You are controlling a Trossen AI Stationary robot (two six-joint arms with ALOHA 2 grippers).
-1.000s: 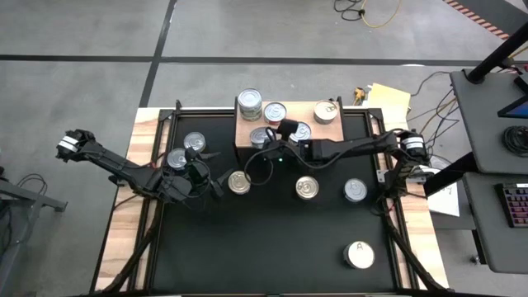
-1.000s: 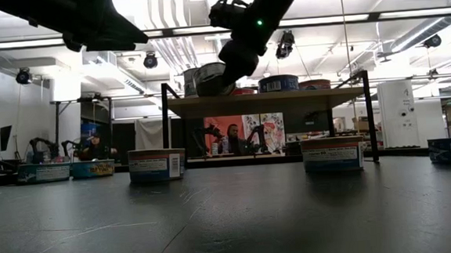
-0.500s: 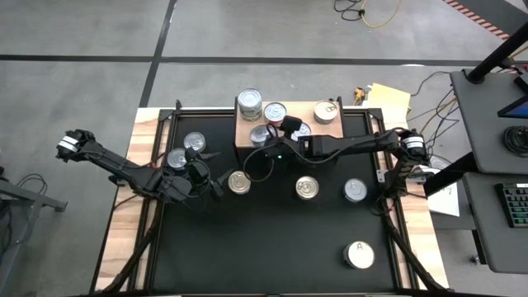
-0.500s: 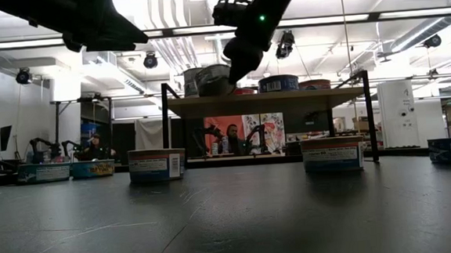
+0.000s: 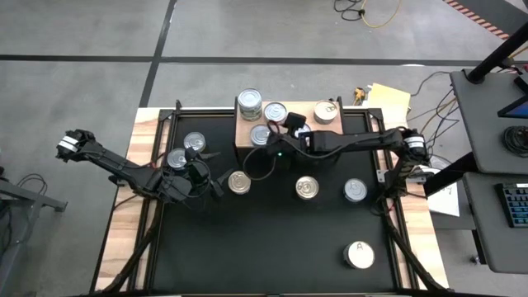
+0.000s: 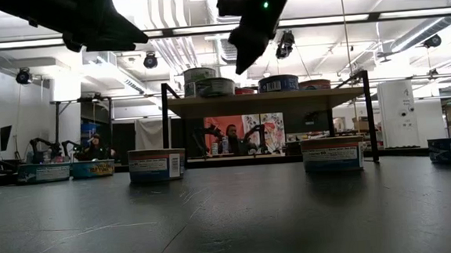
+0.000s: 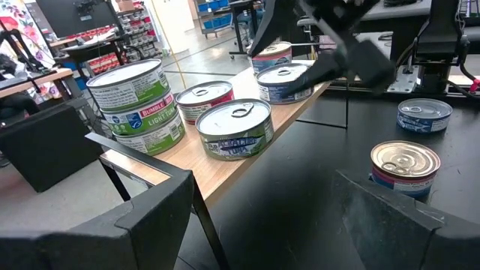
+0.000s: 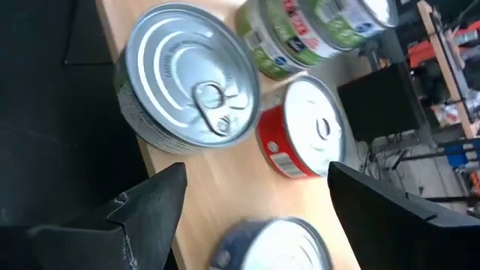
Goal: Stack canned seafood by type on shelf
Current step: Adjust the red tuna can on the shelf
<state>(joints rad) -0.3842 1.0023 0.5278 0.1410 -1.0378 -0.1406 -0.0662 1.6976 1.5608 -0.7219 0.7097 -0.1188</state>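
Observation:
The shelf (image 5: 289, 124) is a light wooden board on dark legs at the table's far middle. On it stand a stack of two green-labelled cans (image 5: 250, 103), a red can (image 5: 275, 111), a silver can with a pull ring (image 8: 191, 75), a blue can (image 7: 285, 79) and a gold-topped one (image 5: 327, 111). My right gripper (image 8: 255, 217) hangs open above the shelf, just right of the silver can, with nothing between its fingers. My left gripper (image 5: 210, 177) waits open over the table's left half, also with nothing in it.
Loose cans stand on the black tabletop: two at the far left (image 5: 195, 142) (image 5: 176, 158), three in a row mid-table (image 5: 239, 182) (image 5: 307, 187) (image 5: 355, 190), and a white-topped one marked "A" (image 5: 360, 254) near the front right. The near left has free room.
My right gripper has risen from the silver can at the shelf's front left and drawn slightly toward the table's right, staying open. The silver can stands on the shelf, apart from the fingers.

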